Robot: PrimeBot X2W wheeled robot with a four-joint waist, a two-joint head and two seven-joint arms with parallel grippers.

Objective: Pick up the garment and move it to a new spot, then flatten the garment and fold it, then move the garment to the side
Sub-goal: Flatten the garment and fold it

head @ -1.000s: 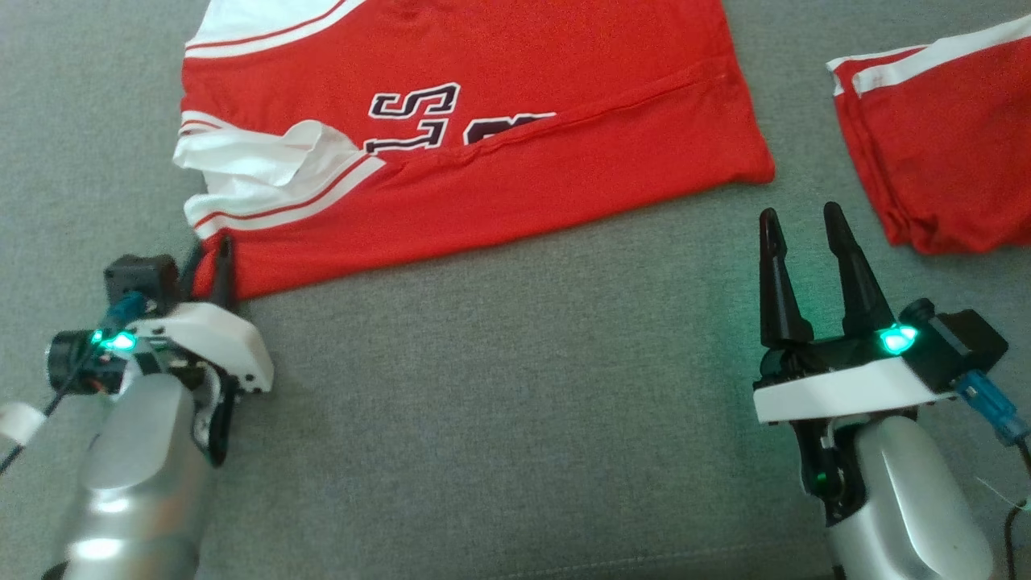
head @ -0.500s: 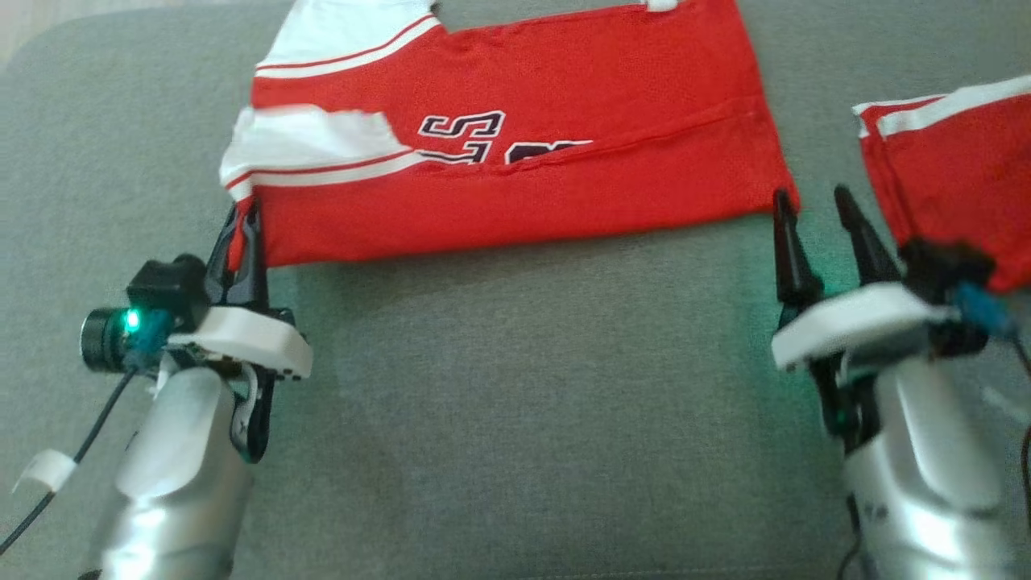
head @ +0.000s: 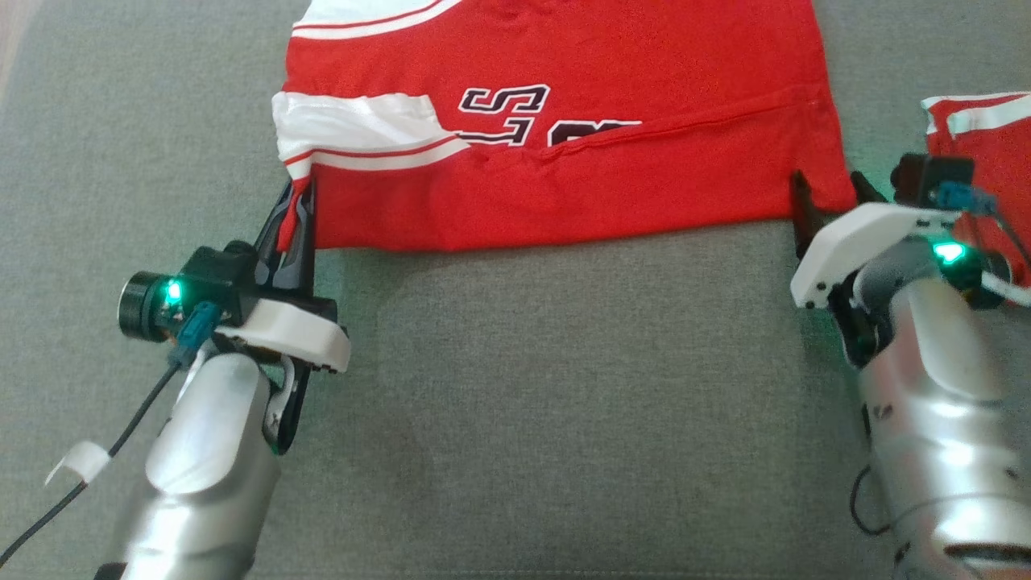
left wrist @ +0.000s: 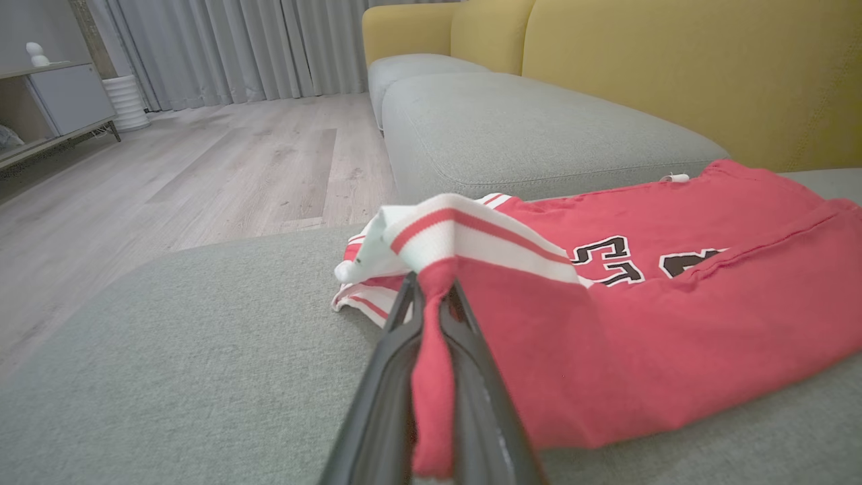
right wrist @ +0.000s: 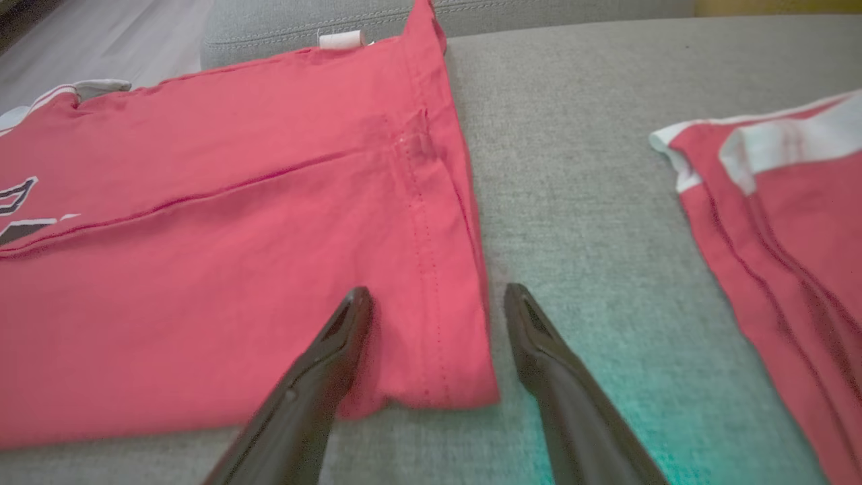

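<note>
The red garment with white striped trim and dark lettering lies folded lengthwise on the grey sofa cushion. My left gripper is shut on its near left corner, and in the left wrist view a strip of red cloth runs pinched between the fingers of that gripper. My right gripper is open at the near right corner. In the right wrist view this gripper has its fingers straddling the hemmed corner of the garment, one over the cloth, one over the cushion.
A second red garment with white trim lies just right of my right gripper, also in the right wrist view. A yellow sofa backrest rises behind the cushion. Wooden floor and a low cabinet lie beyond the cushion's left edge.
My left gripper has shut on the garment's near left corner and lifted it slightly. The right gripper has moved forward to the near right corner, still open. The head camera has shifted.
</note>
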